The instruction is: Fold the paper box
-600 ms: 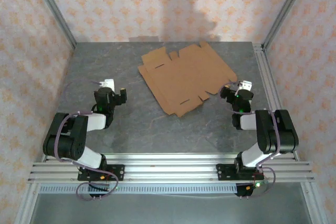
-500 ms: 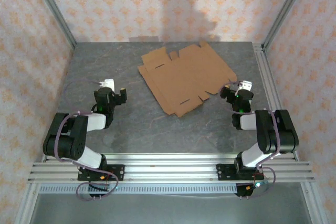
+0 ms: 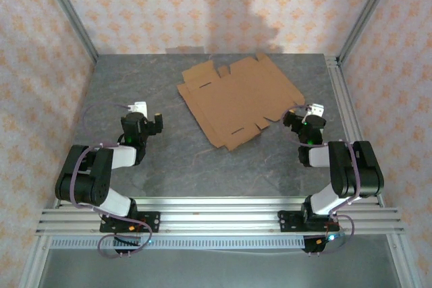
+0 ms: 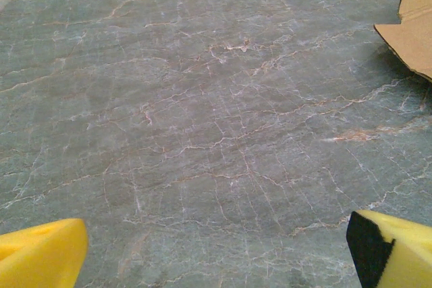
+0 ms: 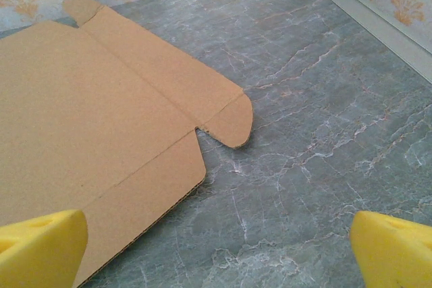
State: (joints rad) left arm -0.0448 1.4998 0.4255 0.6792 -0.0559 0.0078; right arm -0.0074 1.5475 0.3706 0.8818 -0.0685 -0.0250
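paper box point(image 3: 236, 102) unfolded flat, on table point(image 3: 135, 82)

A robot lab test cell
Aluminium rails point(image 3: 216, 217) at 6 o'clock, frame posts point(image 3: 68, 13) at 10 and 2, and patterned panels point(image 3: 202, 5) at 12 enclose a grey marbled table point(image 3: 169, 163).

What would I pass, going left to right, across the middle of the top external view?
left end effector, open → flat brown cardboard paper box, unfolded → right end effector, open
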